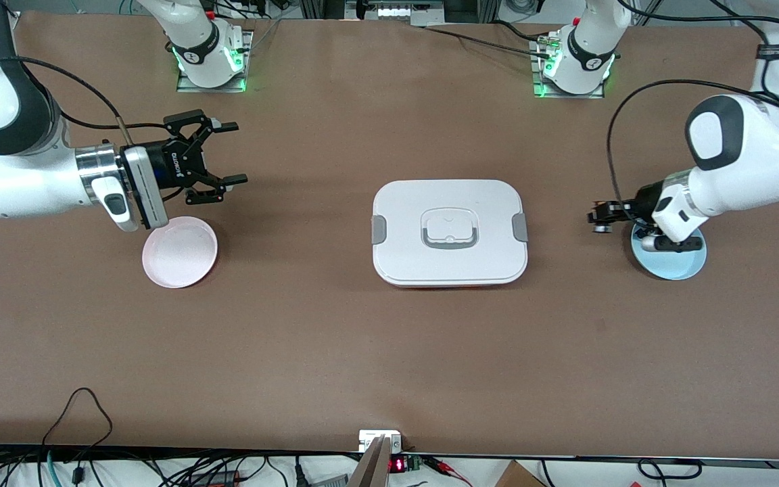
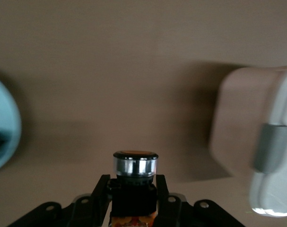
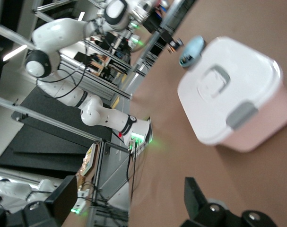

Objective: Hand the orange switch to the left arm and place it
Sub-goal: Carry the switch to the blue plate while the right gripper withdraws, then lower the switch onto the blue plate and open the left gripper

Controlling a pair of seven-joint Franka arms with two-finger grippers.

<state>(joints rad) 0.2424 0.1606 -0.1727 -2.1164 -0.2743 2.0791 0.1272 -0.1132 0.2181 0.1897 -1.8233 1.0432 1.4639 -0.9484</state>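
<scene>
The orange switch (image 2: 135,182) is a small black block with a silver ring at one end and an orange base. My left gripper (image 2: 134,185) is shut on it, one finger on each side of the black body. In the front view the left gripper (image 1: 599,220) hangs over the table just beside the blue plate (image 1: 683,267), on the side toward the white box (image 1: 449,230). My right gripper (image 1: 232,153) stands open with nothing in it, over the table near the pink plate (image 1: 180,253). Both of its black fingers (image 3: 196,196) show in the right wrist view.
The box (image 3: 233,94) sits mid-table between the two arms, lid on, grey clips at its ends. Its end (image 2: 256,151) and the blue plate's rim (image 2: 4,123) show in the left wrist view. Both arm bases stand along the table's edge farthest from the front camera.
</scene>
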